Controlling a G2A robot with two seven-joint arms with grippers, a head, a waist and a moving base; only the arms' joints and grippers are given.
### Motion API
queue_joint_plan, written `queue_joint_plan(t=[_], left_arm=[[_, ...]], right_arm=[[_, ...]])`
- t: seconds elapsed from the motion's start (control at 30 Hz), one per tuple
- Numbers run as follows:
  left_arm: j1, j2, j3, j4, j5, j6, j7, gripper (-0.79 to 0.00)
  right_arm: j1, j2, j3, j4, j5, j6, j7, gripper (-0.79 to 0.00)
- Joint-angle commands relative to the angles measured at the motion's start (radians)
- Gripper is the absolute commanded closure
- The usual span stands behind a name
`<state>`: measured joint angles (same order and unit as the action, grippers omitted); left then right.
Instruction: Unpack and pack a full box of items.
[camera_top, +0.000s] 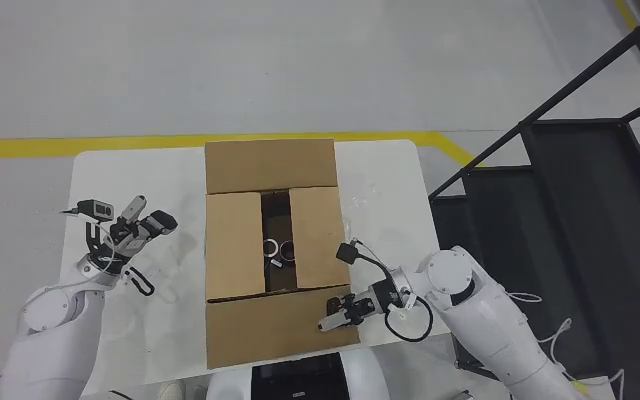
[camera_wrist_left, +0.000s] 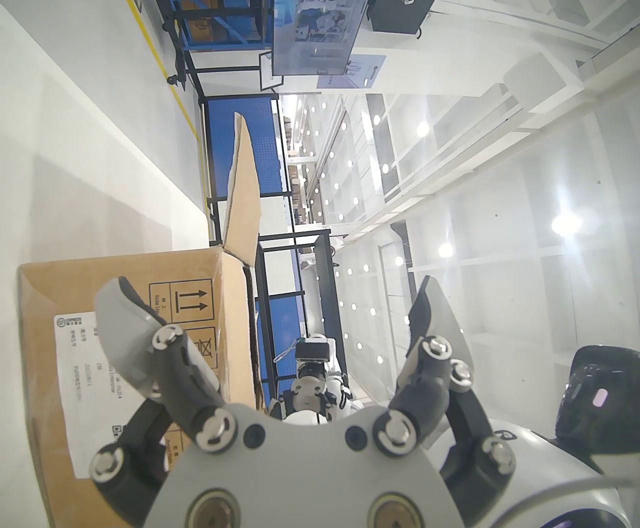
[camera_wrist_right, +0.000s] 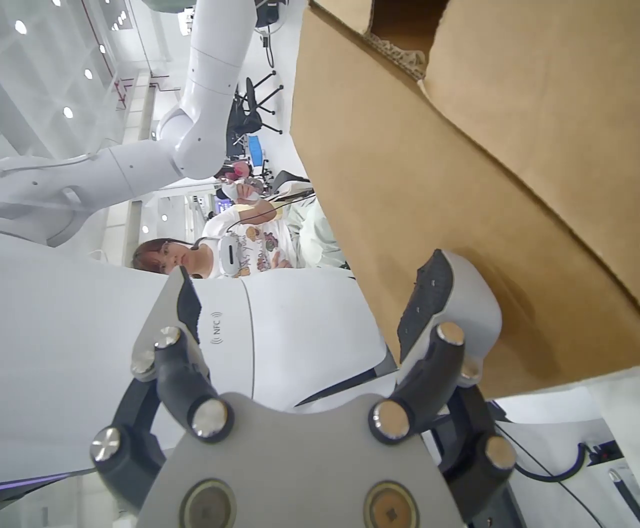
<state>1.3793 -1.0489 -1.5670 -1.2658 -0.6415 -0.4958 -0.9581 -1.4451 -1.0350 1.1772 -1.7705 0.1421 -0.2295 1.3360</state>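
1. Although both grippers are close to the cardboard box (camera_top: 235, 250), neither holds anything. The left gripper (camera_wrist_left: 272, 300) has its jaws wide apart on empty air, and the jaws of the right gripper (camera_wrist_right: 310, 270) are apart as well.
2. One finger (camera_wrist_right: 465, 305) of the right gripper lies against or just beside the near flap (camera_top: 270, 328) at its right corner (I cannot tell whether they touch). The flap is not between the jaws.
3. The left gripper hangs above the white table (camera_top: 130, 170), near the box's left wall and apart from it. That wall carries a shipping label (camera_wrist_left: 75, 380).
4. The box stands mid-table with its far and near flaps splayed outward. The two side flaps lie folded in over the opening, and round items (camera_top: 278, 250) show in the slot between them.
5. As I judge it, unpacking is at the flap-opening stage, since nothing lies out on the table yet.
6. The next move likely calls for swinging the side flaps outward. Each gripper would need to catch a flap's free edge at the slot and lift it without dragging the box, so that the opening is wide enough to reach the items.
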Motion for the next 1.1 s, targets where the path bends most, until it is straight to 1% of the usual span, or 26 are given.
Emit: queue_joint_plan(t=[0.0, 0.13, 0.3, 0.43, 0.57, 0.77, 0.83, 0.97, 1.07], left_arm=[[0.003, 0.000, -0.002, 0.000, -0.003, -0.001, -0.002, -0.785], [0.008, -0.001, -0.004, 0.000, -0.008, -0.006, -0.003, -0.785], [0.013, -0.001, -0.008, 0.001, -0.010, -0.009, -0.005, -0.785], [0.016, -0.001, -0.012, 0.000, -0.012, -0.008, -0.004, -0.785], [0.021, -0.001, -0.016, -0.004, -0.010, -0.008, -0.002, -0.785], [0.030, 0.000, -0.027, -0.012, -0.008, -0.007, 0.001, -0.785], [0.032, 0.000, -0.028, -0.014, -0.007, -0.005, 0.002, -0.785], [0.033, 0.000, -0.027, -0.016, -0.005, -0.001, 0.002, -0.785], [0.033, -0.001, -0.028, -0.016, -0.006, -0.001, 0.003, -0.785]], right_arm=[[-0.013, 0.002, -0.003, -0.009, -0.026, -0.020, -0.022, -0.785], [-0.034, 0.009, -0.007, -0.017, -0.089, -0.040, -0.043, -0.785], [-0.042, 0.017, -0.011, -0.024, -0.169, -0.037, -0.060, -0.785], [-0.035, 0.020, -0.017, -0.032, -0.281, -0.038, -0.126, -0.785], [-0.031, 0.019, -0.040, -0.034, -0.321, -0.029, -0.170, -0.785], [-0.026, 0.021, -0.061, -0.037, -0.344, -0.021, -0.186, -0.785], [-0.030, 0.022, -0.060, -0.042, -0.304, -0.009, -0.180, -0.785], [-0.024, 0.024, -0.015, -0.062, -0.041, 0.067, -0.128, -0.785], [0.001, 0.027, 0.027, -0.062, 0.105, 0.144, -0.089, -0.785]])
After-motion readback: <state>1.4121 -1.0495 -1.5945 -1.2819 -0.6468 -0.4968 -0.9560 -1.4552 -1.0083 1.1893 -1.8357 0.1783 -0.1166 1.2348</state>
